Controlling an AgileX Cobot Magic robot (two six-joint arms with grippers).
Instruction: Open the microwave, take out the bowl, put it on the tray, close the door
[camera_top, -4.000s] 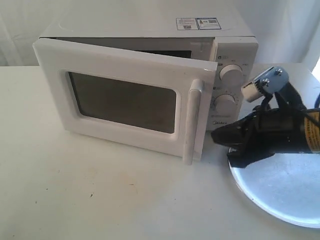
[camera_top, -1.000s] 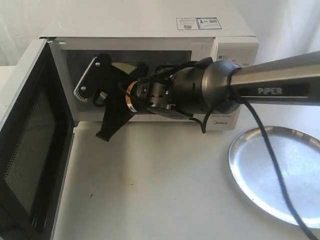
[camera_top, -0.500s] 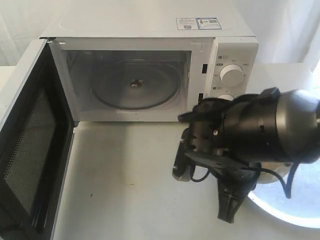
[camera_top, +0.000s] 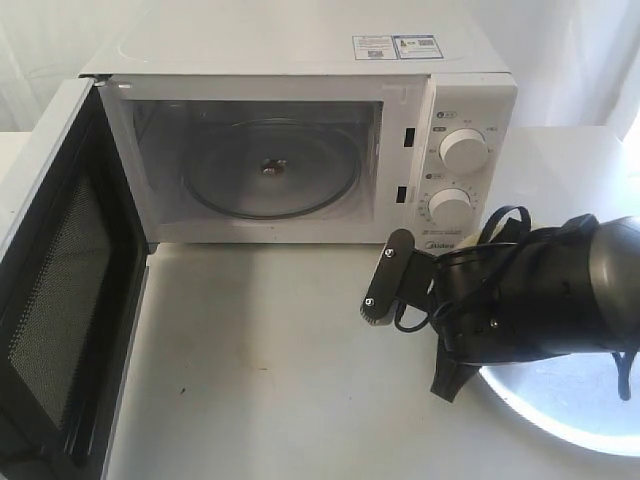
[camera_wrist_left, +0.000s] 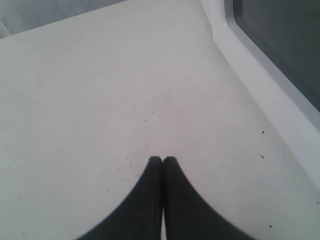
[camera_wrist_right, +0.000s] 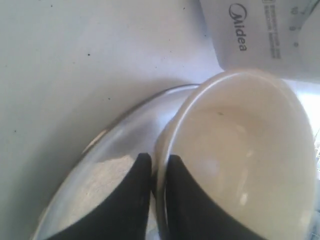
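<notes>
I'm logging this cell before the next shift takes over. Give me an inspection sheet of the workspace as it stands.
Surface: white table, a few small dark specks.
Job's things: microwave with door swung wide open, and only the glass turntable inside. The bowl is out and held over the tray; whether it rests there cannot be told.
Clutter: nothing seen.
Pincers: right pincer pinches the bowl's rim. Left pincer is shut and empty, above the table beside the door.
Cables: black cable loops off the right arm.
Surroundings: white cloth backdrop.
</notes>
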